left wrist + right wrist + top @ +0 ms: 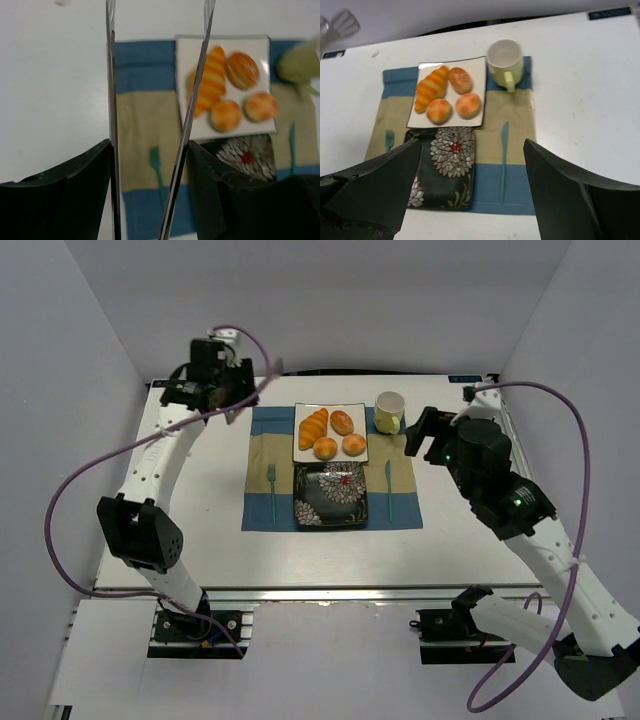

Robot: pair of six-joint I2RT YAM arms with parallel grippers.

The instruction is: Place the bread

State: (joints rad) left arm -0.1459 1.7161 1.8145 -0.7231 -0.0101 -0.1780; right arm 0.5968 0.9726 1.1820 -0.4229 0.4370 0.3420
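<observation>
Two round golden buns (325,448) (354,445) lie on the near side of a white square plate (303,453), beside a striped croissant (313,427) and a darker oval roll (342,422). They also show in the left wrist view (225,115) (260,106) and the right wrist view (439,110) (468,104). My left gripper (238,380) (148,145) is partly open around thin metal tongs (111,100), held above the table to the far left of the plate. My right gripper (420,430) (472,145) is open and empty, raised to the right of the cup.
A dark floral plate (331,495) sits just in front of the white plate on a blue and tan placemat (265,465). A pale yellow cup (389,412) stands right of the white plate. A teal fork (271,490) and a teal knife (389,490) flank the dark plate.
</observation>
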